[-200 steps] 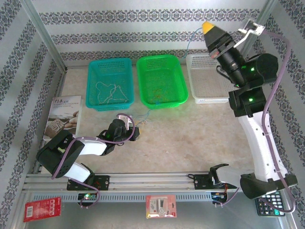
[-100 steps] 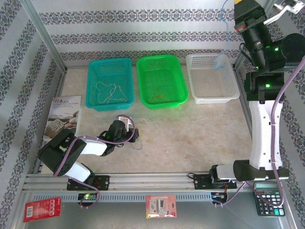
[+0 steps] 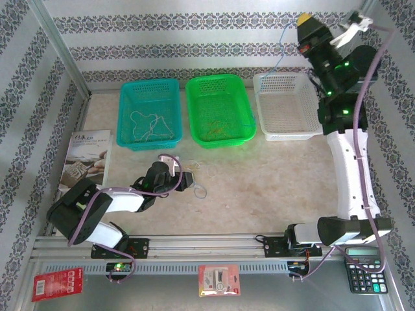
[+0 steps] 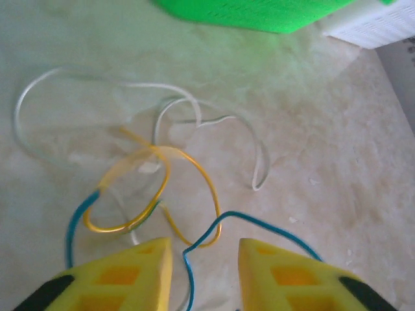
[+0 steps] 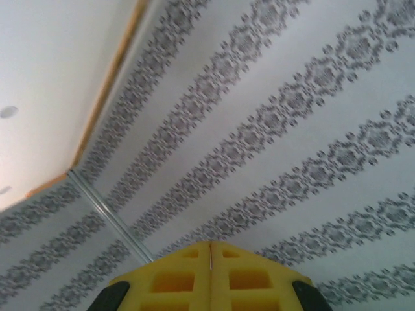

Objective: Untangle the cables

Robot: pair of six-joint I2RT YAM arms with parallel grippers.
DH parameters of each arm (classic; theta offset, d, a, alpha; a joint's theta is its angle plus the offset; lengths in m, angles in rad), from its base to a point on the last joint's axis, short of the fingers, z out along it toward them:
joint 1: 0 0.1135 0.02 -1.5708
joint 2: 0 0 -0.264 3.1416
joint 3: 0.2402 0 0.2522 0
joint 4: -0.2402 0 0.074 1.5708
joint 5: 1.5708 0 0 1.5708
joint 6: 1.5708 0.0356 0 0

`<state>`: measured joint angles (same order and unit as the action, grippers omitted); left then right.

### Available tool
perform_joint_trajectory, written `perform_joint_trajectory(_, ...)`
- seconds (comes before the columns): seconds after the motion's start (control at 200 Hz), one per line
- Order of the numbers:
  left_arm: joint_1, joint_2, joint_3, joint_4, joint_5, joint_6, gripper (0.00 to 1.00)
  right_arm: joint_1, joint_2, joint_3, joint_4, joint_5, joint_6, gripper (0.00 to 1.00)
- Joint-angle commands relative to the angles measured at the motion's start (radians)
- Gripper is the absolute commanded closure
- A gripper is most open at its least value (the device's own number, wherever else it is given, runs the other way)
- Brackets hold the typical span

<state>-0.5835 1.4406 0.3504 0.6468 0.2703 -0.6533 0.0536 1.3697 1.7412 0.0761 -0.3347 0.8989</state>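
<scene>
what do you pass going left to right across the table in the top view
booklet → teal basket → green basket → white basket

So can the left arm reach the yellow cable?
Probably yes: the left gripper sits open just behind the yellow cable, with nothing blocking the way. The blue cable runs between its fingers, so it may catch that too.

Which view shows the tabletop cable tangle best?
Left wrist: the tangle's white, yellow, blue loops are close and separable. Top external: tiny loops by the left gripper, blue strand leading to the right gripper. Right wrist faces wallpaper.
</scene>
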Motion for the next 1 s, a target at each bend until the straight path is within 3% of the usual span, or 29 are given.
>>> perform_joint_trajectory(0.0, -0.012, -0.063, 0.043, -0.045, 0.015, 0.006, 0.46, 0.045, -0.017, -0.042, 0.021, 0.063, -0.104, 1.0)
perform_joint_trajectory(0.15, -0.012, -0.132, 0.067, -0.126, 0.0, 0.017, 0.13, 0.058, 0.014, -0.066, 0.01, 0.12, -0.172, 1.0)
perform_joint_trajectory(0.255, -0.013, -0.17, 0.075, -0.169, -0.013, 0.025, 0.0, 0.053, 0.045, -0.042, -0.027, 0.163, -0.241, 1.0)
perform_joint_trajectory(0.53, -0.012, -0.237, 0.093, -0.231, -0.045, 0.025, 0.0, 0.011, 0.127, -0.018, -0.081, 0.254, -0.325, 1.0)
perform_joint_trajectory(0.994, -0.012, -0.298, 0.15, -0.321, -0.055, 0.054, 0.0, -0.023, 0.176, -0.175, -0.067, 0.392, -0.399, 1.0)
